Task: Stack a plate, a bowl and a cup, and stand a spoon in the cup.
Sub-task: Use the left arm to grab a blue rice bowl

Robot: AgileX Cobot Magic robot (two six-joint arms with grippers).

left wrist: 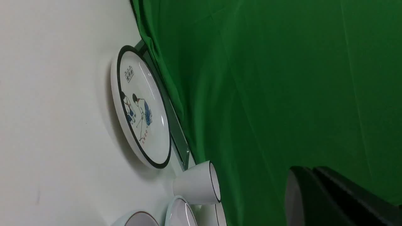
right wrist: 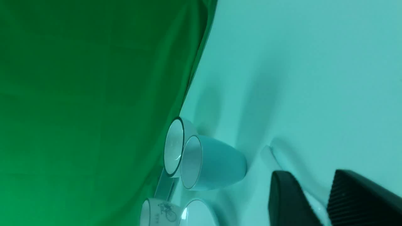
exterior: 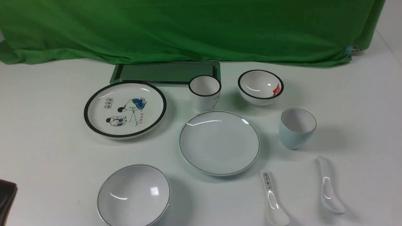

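The plain plate [exterior: 220,142] lies at the table's middle. The plain bowl [exterior: 133,194] sits near the front, left of it. The pale blue cup [exterior: 296,127] stands upright right of the plate and also shows in the right wrist view [right wrist: 213,163]. The plain white spoon [exterior: 328,185] lies front right, in front of the cup. My left gripper [left wrist: 309,171] is shut and empty, held off the table at the front left. My right gripper [right wrist: 309,175] is open and empty; the spoon [right wrist: 276,157] shows through the gap between its fingers. It is out of the front view.
A cartoon plate [exterior: 125,109], a black-rimmed cup [exterior: 204,92] and a black-rimmed bowl [exterior: 260,86] stand at the back, before a dark tray [exterior: 166,72] and green cloth. A printed spoon [exterior: 273,199] lies between plate and plain spoon. A dark part of my left arm [exterior: 6,201] shows at the left edge.
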